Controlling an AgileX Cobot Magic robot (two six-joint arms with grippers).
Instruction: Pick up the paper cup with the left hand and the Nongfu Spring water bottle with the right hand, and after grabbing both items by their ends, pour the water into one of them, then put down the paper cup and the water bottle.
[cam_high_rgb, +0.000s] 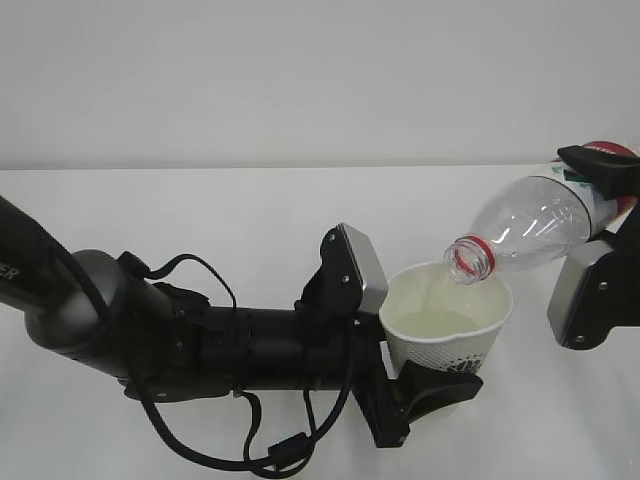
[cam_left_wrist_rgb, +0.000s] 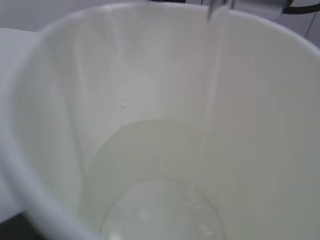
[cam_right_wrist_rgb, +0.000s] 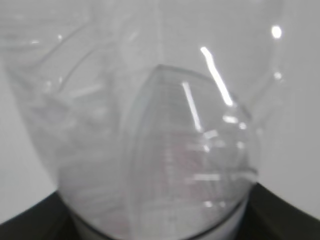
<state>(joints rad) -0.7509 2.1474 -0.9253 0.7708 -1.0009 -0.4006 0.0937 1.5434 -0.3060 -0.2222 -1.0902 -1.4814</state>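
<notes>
So the white bench (cam_high_rgb: 200, 210) takes up most of the shot. The left hand (cam_high_rgb: 200, 340) reaches in low near the front edge, its tool (cam_high_rgb: 425, 395) clamped around the base of the paper cup (cam_high_rgb: 450, 335). The right hand (cam_high_rgb: 600, 290) grips the Nongfu Spring water bottle (cam_high_rgb: 530, 230) by its far end, tipped mouth-down over the cup rim. The water (cam_left_wrist_rgb: 165, 210) is pooling inside the cup.

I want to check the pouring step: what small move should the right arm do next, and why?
Probably hold the tilt a moment longer. The water bottle has its mouth over the paper cup, a thin stream runs down the inner wall, and the cup is only partly filled.
</notes>
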